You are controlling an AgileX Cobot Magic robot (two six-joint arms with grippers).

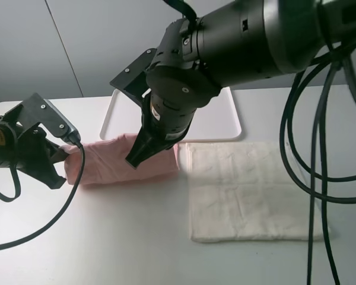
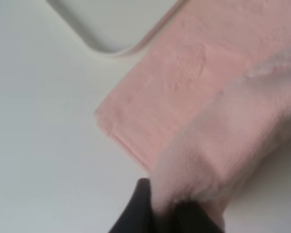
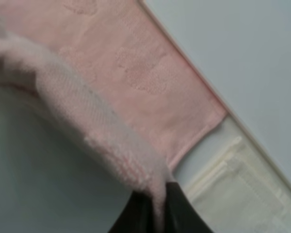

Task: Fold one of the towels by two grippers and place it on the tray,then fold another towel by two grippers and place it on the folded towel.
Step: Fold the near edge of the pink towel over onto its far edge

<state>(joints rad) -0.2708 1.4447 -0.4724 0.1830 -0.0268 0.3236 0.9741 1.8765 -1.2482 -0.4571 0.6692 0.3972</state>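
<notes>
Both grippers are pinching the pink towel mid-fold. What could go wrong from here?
1. The left gripper and right gripper each pinch only a thin edge of the pink towel; it may slip out, skewing the fold.
2. Its corner lies right beside the cream towel; dragging could ruffle that one.
3. Its far edge sits close to the tray rim and might snag there.

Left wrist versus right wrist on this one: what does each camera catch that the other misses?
Left wrist only: the rounded corner of the white flat plastic tray, and the left pincer shut on a lifted edge of the pink terry-cloth towel. Right wrist only: the cream-white terry-cloth towel, lying flat beside the pink one, and the right pincer, shut on another lifted edge. Both: the pink towel, part lying flat, part raised in a pincer.
</notes>
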